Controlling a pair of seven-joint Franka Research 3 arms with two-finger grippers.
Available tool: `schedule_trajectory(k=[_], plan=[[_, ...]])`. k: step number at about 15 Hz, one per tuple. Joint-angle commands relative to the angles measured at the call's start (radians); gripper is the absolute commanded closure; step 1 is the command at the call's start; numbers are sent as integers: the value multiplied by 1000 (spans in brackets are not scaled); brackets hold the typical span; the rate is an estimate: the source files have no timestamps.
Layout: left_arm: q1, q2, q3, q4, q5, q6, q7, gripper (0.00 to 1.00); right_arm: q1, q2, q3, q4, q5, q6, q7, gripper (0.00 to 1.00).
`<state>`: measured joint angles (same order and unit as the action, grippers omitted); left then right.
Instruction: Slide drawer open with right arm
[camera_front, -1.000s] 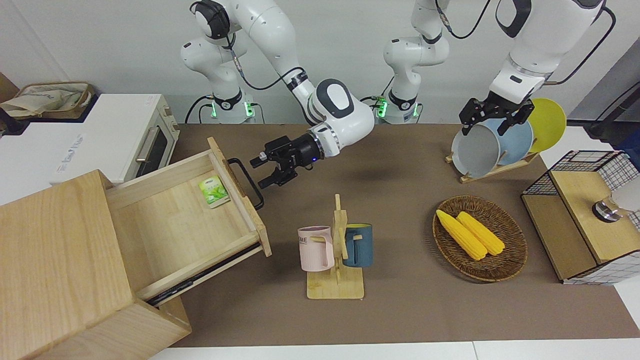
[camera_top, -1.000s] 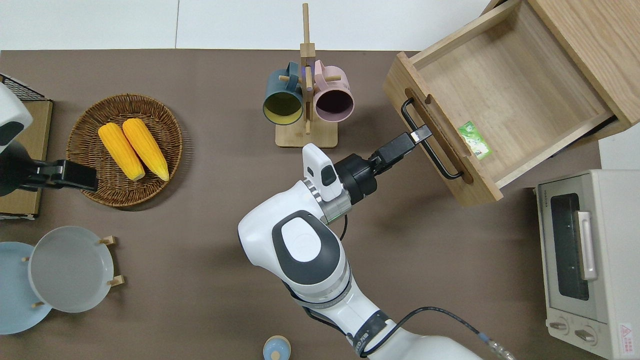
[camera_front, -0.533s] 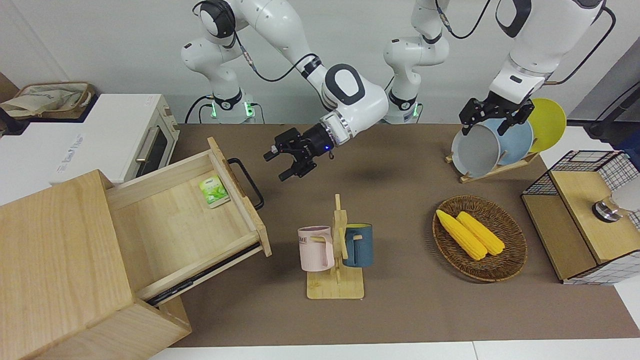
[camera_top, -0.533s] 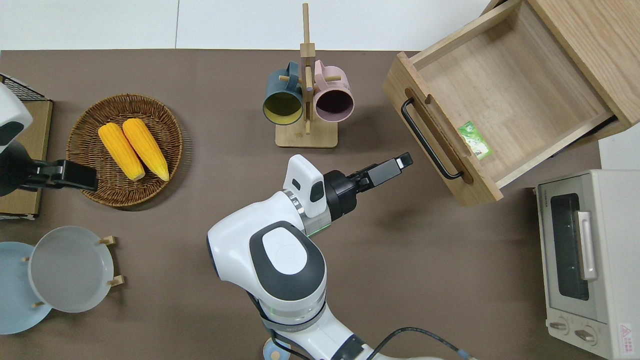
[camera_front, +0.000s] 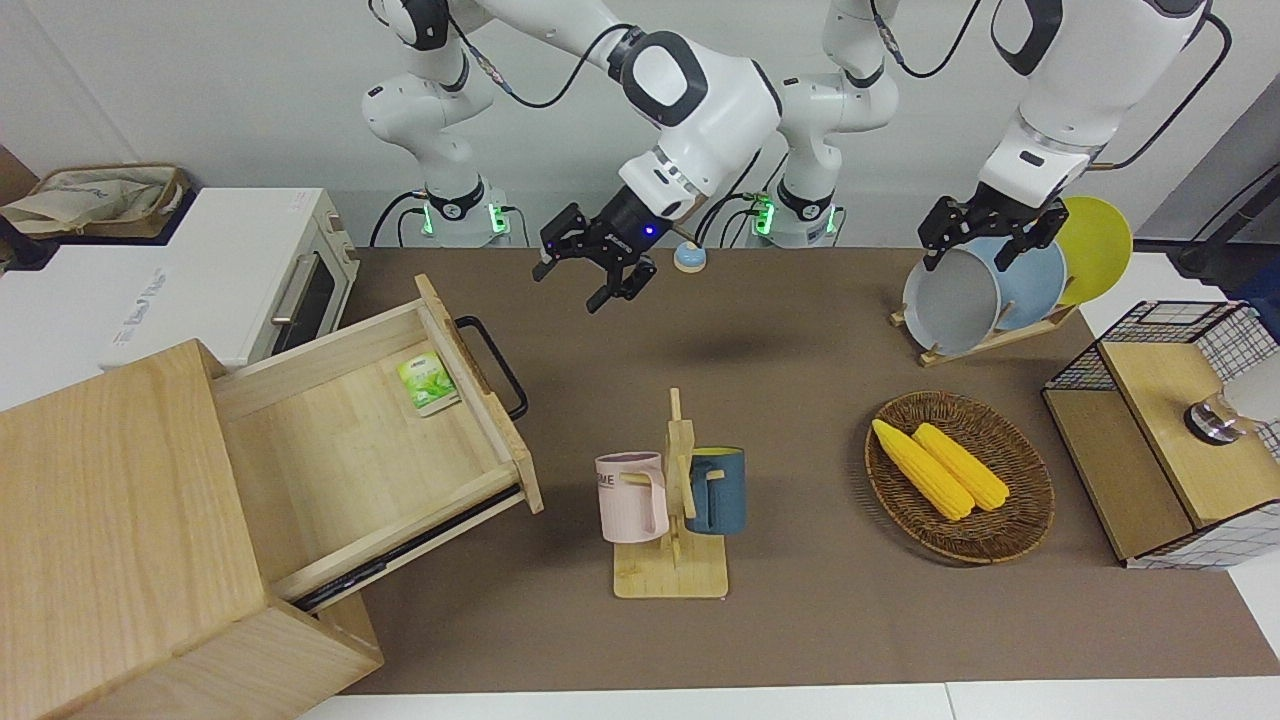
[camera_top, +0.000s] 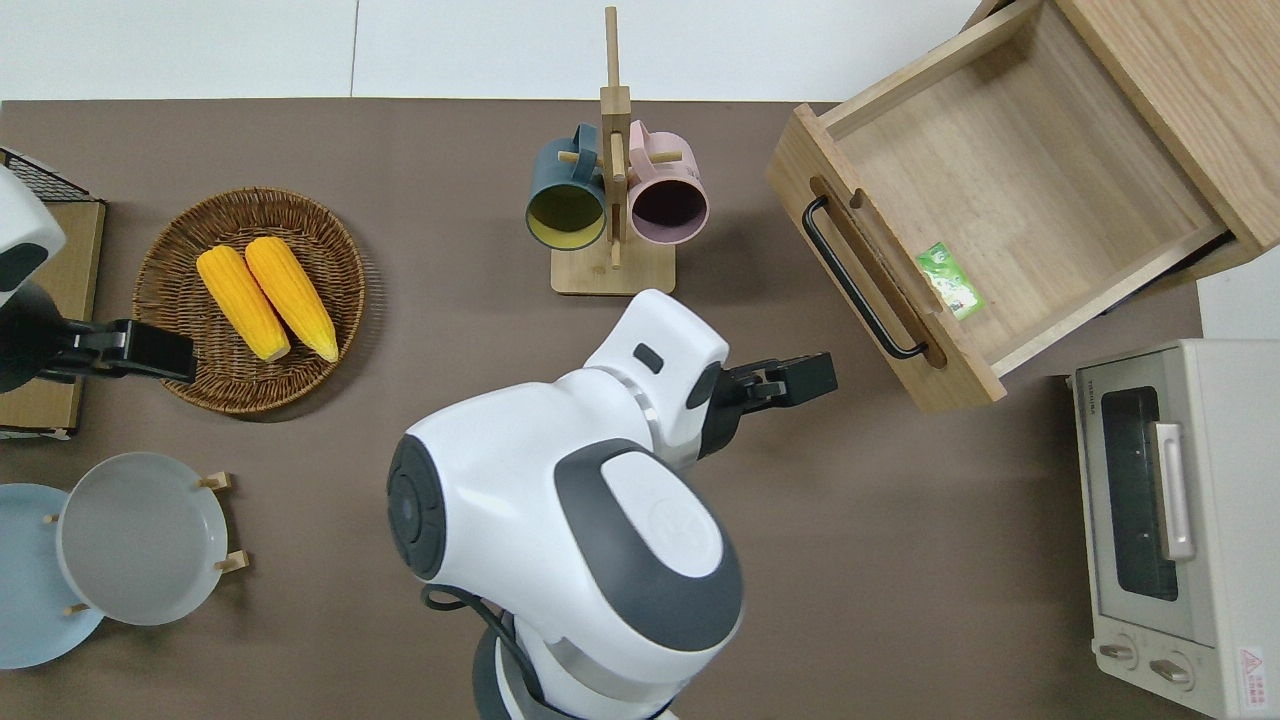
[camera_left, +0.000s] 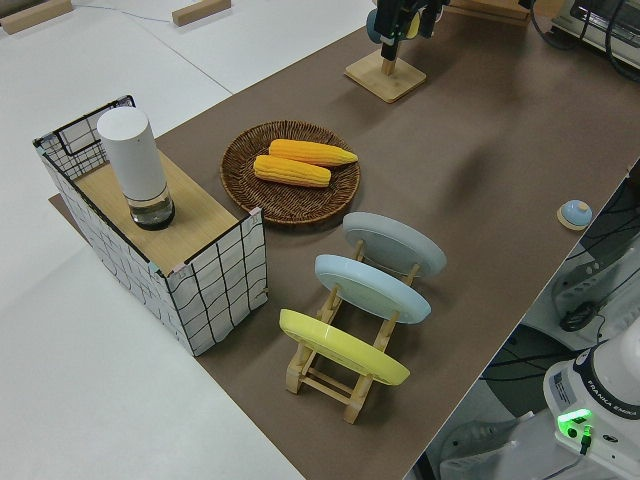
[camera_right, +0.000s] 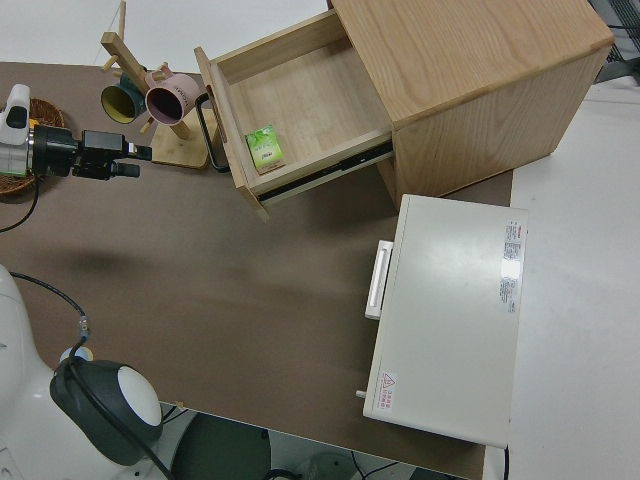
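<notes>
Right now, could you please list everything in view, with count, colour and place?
drawer: 1, light wood, pulled open from the cabinet
packet: 1, green, in the drawer
toaster oven: 1, white, nearer to the robots than the drawer
mugs: 2, blue and pink, on a wooden stand
basket: 1, brown wicker, holding 2 yellow corn cobs
plates: 3, grey, blue, yellow, in a rack
wire-grid box: 1, with a white cylinder on it
right gripper: open, over bare table
left arm: parked

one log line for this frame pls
drawer: pulled open, green packet inside | right gripper: open, clear of handle, up over bare table | left arm: parked | step: opening looks done
</notes>
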<state>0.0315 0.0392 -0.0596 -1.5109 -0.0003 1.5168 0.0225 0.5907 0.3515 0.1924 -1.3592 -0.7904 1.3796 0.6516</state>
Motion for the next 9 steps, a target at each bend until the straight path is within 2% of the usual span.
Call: schedule_trajectory(k=[1,5,9], plan=[[4,11,-6,24,17,-20,10,7,-106,-94,10,-20,182,64,-27,17],[4,11,-6,24,17,-20,10,7,-245,-178,13,-20,385,105,-119,17],[4,11,-6,24,17,-20,10,7,-371,-229,9,-21,549,110,-219,17]])
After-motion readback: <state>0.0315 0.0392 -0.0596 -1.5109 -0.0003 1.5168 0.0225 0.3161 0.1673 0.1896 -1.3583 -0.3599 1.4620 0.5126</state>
